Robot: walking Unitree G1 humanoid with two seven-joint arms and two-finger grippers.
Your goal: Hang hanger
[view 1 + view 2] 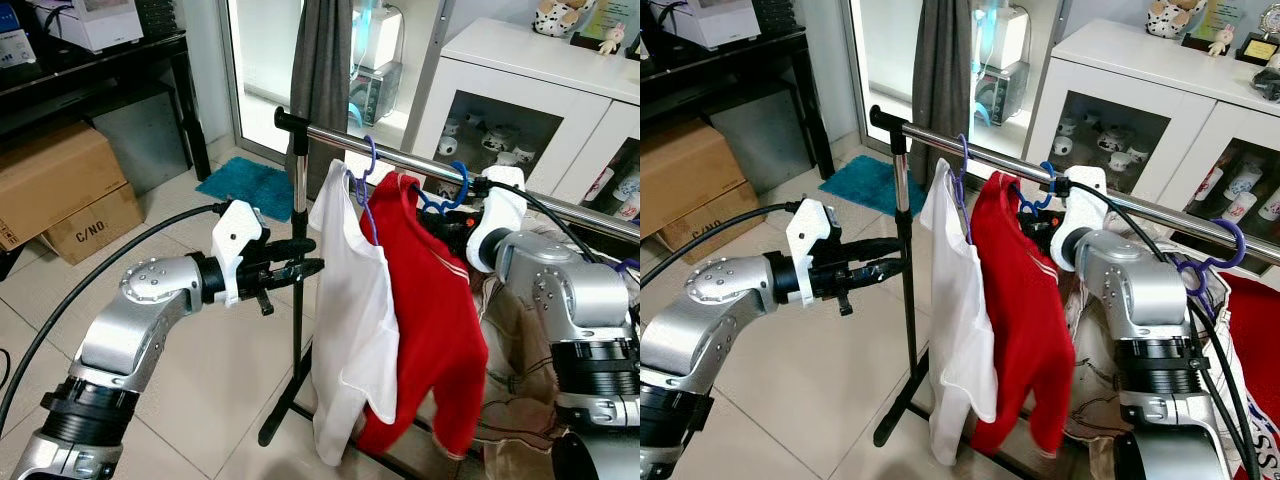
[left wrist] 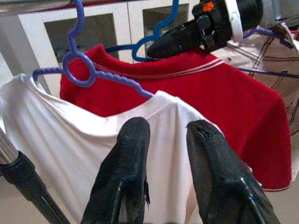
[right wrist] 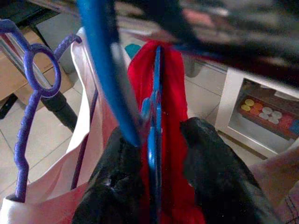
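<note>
Blue hanger (image 1: 446, 196) (red shirt (image 1: 430, 320)) at chrome rail.

We see a bright room lit mostly by daylight through the glass door (image 1: 262, 70) at the far side, which washes out to near white. The pale floor tiles (image 1: 190, 380) carry a soft sheen and only faint shadows. The chrome rail (image 1: 1120, 200) shows thin glints. Both head views are sharp, though the red shirt's (image 1: 430, 330) lower hem smears slightly. In the left wrist view the near black fingers (image 2: 124, 177) look soft. The right wrist view is dimmer, and its blue hanger (image 3: 105, 70) up close is badly blurred.
</note>
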